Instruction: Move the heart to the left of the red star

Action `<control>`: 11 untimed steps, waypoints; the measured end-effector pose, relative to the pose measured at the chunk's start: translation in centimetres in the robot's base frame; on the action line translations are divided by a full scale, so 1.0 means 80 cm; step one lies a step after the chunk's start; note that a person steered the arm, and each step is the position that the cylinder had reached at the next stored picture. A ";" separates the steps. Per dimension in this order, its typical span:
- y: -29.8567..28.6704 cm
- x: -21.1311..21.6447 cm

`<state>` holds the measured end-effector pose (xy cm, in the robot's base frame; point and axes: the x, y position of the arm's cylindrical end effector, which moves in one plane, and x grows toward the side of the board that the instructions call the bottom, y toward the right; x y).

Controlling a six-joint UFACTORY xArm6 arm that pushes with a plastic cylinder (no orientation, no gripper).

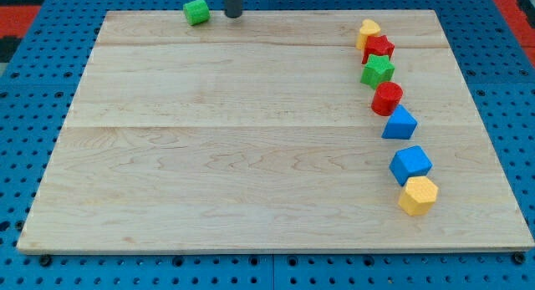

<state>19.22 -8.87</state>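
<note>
Yellow hexagon block (418,195), blue cube (410,164): nearest view's bottom, far right of my tip (233,15).

Yellow heart (369,30): right of tip, touching red star (379,48). Judged light, rigid, slides easily; push its right flank.

Tip: bare rod, touching nothing, green block (196,12) just left.

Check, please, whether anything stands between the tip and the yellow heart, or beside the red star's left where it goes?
Nothing visible does. My tip is at the view's top, just right of the green block; only bare board lies between it and the yellow heart. Left of the red star is bare too.
</note>
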 end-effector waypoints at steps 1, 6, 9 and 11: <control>-0.097 -0.001; 0.119 0.033; 0.266 -0.001; 0.304 0.013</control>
<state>20.23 15.45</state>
